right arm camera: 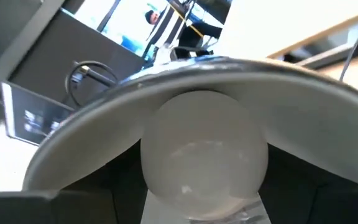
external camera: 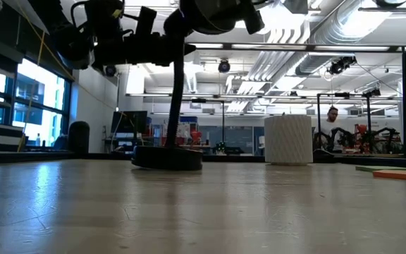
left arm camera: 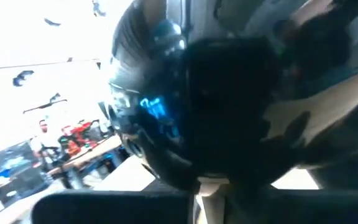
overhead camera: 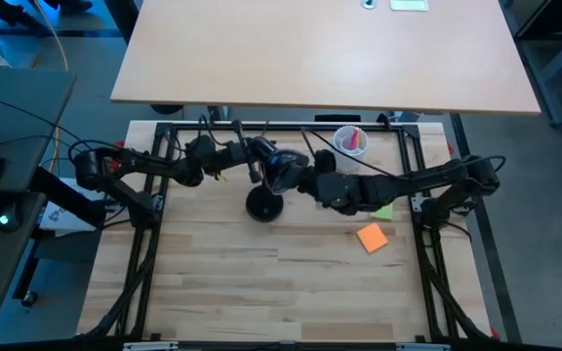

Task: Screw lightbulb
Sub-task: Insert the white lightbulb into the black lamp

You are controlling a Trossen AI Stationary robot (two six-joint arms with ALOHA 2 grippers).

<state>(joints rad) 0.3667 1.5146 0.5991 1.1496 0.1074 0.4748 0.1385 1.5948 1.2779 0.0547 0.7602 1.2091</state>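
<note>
Near the surface's far edge, lamp (overhead camera: 279, 175) head: right pincer (overhead camera: 312, 181) grips the lightbulb (right arm camera: 204, 158) inside the shade, base hidden. Left pincer (overhead camera: 261, 156) closed against the head, contact hard to make out.

The lightbulb (right arm camera: 204, 155) is a small, frosted white globe, smooth and rounded, with faint reflections on its surface. In the right wrist view it sits inside the pale, curved inner rim of the desk lamp's shade (right arm camera: 291, 93), its round end facing the camera and filling the middle of the shade's opening. Its screw base cannot be seen from here. In the high view and low view the bulb itself is hidden by the lamp head.
</note>
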